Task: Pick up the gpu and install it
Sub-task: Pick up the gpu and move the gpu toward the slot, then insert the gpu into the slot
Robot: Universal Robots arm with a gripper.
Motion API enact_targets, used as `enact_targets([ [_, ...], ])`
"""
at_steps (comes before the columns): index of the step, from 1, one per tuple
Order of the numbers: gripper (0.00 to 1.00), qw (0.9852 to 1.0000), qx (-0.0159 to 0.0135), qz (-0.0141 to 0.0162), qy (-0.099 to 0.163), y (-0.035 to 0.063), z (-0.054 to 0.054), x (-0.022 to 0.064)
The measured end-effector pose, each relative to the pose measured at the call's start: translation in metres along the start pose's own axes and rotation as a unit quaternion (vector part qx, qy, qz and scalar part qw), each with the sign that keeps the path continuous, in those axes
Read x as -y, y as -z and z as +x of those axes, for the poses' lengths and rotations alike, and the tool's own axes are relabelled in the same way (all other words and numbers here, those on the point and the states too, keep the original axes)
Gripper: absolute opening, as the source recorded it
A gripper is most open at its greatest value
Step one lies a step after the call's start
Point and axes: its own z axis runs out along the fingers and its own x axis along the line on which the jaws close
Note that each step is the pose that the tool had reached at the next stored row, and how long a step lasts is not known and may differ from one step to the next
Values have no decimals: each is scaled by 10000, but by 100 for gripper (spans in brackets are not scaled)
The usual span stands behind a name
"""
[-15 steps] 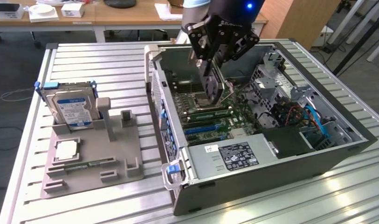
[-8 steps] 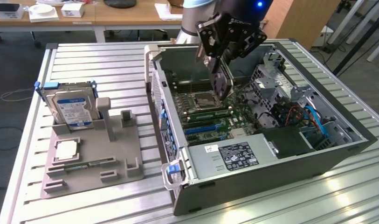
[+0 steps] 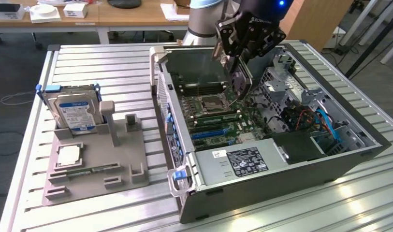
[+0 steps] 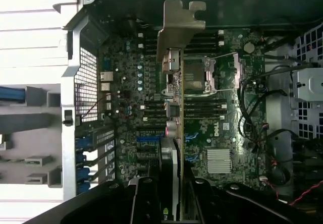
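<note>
Jaws are clamped tight on the top edge of the gpu (image 3: 241, 82), so the card hangs upright, on edge, inside the open computer case (image 3: 280, 179). From the exterior view its lower end sits over the motherboard (image 3: 212, 126), right by the CPU socket (image 3: 213, 102). Can't really tell if it's touching the board or just above it. From the wrist camera the card shows edge-on, with its metal bracket (image 4: 179, 27) at the far end and the card's thin edge running alongside the socket (image 4: 209, 72) and across the dark memory slots. The blue expansion slots (image 3: 208, 133) are further down the board, toward the power supply (image 3: 248, 162) with its label. Outside the case, toward the exterior view's left, a grey holder (image 3: 119, 154) sits on the ribbed metal bench (image 3: 86, 58), with a hard drive (image 3: 74, 113) standing up in it.
</note>
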Motion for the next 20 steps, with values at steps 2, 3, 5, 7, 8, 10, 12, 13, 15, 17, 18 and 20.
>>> enact_targets([
  [2,27,10000,1,0,-1,-6,-20,-39],
  [3,27,10000,2,0,0,-8,-31,-54],
  [5,27,10000,3,0,0,-12,-51,-83],
  [7,27,10000,4,0,0,-17,-78,-109],
  [8,27,10000,4,0,0,-20,-88,-119],
  [10,27,10000,6,0,0,-31,-98,-131],
  [12,27,10000,8,0,0,-35,-99,-132],
  [13,27,10000,8,0,0,-35,-99,-132],
  [15,27,10000,8,0,0,-35,-100,-132],
  [17,27,10000,8,0,0,-35,-100,-132],
  [18,27,10000,8,0,0,-35,-99,-132],
  [20,27,10000,8,0,0,-35,-99,-132],
])
